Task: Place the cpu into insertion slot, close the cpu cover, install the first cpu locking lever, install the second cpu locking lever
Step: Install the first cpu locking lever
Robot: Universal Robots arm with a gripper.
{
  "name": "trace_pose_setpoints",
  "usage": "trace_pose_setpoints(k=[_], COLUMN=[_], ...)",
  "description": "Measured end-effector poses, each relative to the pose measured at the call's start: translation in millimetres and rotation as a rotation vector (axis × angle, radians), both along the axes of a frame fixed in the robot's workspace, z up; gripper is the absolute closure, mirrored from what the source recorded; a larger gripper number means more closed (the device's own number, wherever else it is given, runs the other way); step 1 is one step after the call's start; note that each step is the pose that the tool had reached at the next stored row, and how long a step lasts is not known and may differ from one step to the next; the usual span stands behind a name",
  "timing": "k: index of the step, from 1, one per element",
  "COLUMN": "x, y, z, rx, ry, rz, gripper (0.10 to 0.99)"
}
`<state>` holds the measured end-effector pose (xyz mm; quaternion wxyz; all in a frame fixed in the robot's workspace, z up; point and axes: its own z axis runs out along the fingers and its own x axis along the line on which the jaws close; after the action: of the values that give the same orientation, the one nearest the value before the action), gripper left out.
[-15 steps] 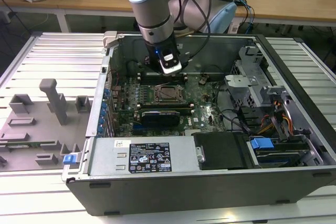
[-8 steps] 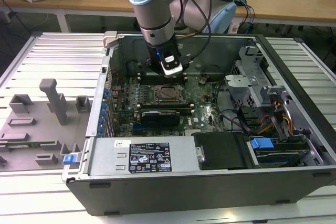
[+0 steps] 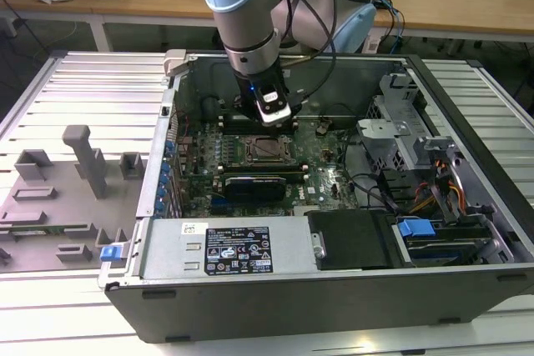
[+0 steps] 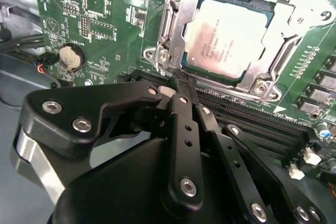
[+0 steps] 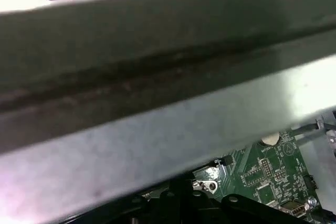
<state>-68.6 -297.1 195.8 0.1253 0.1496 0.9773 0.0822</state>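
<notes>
The cpu [image 4: 226,38], a pale silver square chip, lies flat in the insertion slot [image 3: 265,149] on the green board. The cpu cover [image 4: 253,80], a silver frame plate, lies down around the chip with the chip showing through its window. My black gripper [image 4: 177,83] hovers just off one edge of the socket, over the long black card slots. Its fingers [image 4: 184,129] are pressed together, and I see nothing between them. In the exterior view the gripper [image 3: 273,116] hangs inside the open computer case, just behind the socket.
Long black memory slots [image 4: 252,124] run beside the socket, and a coin battery [image 4: 71,56] sits on the board. The case's metal wall [image 5: 157,77] is close to the wrist. A drive cage [image 3: 400,122] and cables are at the exterior view's right, grey fixtures [image 3: 83,160] at its left.
</notes>
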Motion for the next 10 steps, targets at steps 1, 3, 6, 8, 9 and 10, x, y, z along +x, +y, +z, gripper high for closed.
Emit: trace_pose_setpoints(k=[1, 3, 6, 8, 9, 10], x=[0.0, 0.0, 0.0, 0.1, 0.0, 0.0], y=[0.0, 0.1, 0.1, 0.1, 0.1, 0.1], z=[0.0, -0.2, 0.8, 3.0, 4.5, 6.7], rx=[0.0, 0.0, 0.0, 0.0, -0.001, -0.003], ry=[0.0002, 0.0, 0.0, -0.0001, -0.0001, -0.0001], rz=[0.0, 0.0, 0.0, 0.0, 0.0, 0.0], gripper=[0.98, 0.98, 0.98, 0.98, 0.98, 0.98])
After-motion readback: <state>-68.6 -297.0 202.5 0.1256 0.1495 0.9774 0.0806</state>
